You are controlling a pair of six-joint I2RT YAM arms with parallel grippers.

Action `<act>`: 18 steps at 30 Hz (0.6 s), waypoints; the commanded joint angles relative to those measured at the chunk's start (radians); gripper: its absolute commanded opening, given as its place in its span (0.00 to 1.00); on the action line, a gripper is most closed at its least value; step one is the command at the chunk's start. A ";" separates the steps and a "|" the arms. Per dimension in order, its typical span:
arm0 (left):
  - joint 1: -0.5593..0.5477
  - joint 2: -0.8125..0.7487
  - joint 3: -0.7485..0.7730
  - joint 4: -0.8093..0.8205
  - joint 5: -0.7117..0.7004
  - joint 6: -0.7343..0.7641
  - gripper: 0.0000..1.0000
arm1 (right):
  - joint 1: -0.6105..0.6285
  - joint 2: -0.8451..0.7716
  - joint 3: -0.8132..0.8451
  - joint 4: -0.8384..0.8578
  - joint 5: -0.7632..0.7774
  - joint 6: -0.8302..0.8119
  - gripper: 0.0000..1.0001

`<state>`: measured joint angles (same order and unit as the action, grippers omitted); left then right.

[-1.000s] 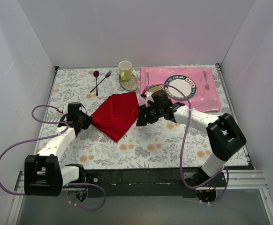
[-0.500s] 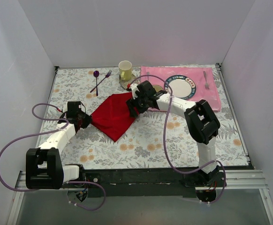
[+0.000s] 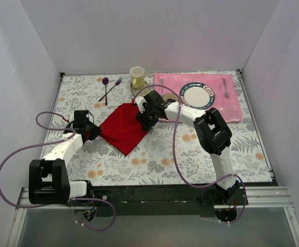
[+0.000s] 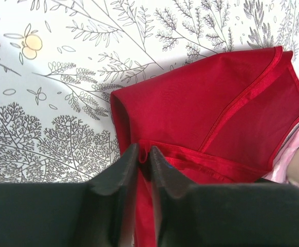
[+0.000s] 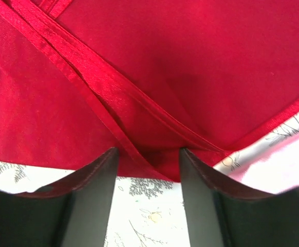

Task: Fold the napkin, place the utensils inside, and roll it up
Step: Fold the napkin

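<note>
While we had our left fingers [image 4: 119, 177] clamped on the napkin's [image 4: 201, 118] edge | our right fingers [image 5: 95, 180] stood apart, straddling its opposite hemmed edge | napkin lay folded on the floral tabletop [image 3: 160, 154], near the pink placemat [image 3: 231, 103].

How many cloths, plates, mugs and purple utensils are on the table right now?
Cloths: 2, the red napkin and the pink placemat
Plates: 1, the plate on the placemat
Mugs: 1, the yellow mug
Purple utensils: 2, the purple spoon and the purple fork
Total: 6
</note>
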<state>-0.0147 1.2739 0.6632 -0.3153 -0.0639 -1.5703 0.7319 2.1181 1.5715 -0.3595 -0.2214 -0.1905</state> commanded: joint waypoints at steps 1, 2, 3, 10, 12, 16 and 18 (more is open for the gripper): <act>0.009 0.002 0.049 -0.011 -0.023 0.029 0.22 | 0.012 0.009 0.048 -0.012 -0.009 -0.030 0.54; 0.009 0.007 0.053 -0.014 -0.027 0.030 0.24 | 0.011 0.009 0.050 -0.009 -0.004 -0.029 0.52; 0.009 0.005 0.055 -0.018 -0.027 0.035 0.33 | 0.012 0.011 0.053 -0.012 -0.004 -0.026 0.50; 0.009 -0.033 0.052 -0.021 -0.019 0.061 0.57 | 0.014 0.006 0.062 -0.024 -0.002 0.005 0.31; 0.009 -0.053 0.050 -0.025 -0.011 0.069 0.59 | 0.012 -0.003 0.064 -0.022 -0.003 0.016 0.31; 0.007 -0.088 0.055 -0.039 0.018 0.098 0.64 | 0.012 -0.015 0.070 -0.035 -0.006 0.034 0.32; 0.009 -0.091 0.058 -0.054 0.048 0.104 0.65 | 0.011 -0.020 0.070 -0.044 -0.007 0.037 0.34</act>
<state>-0.0139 1.2259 0.6865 -0.3412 -0.0597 -1.5032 0.7418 2.1326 1.5993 -0.3885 -0.2192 -0.1753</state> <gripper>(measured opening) 0.643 0.323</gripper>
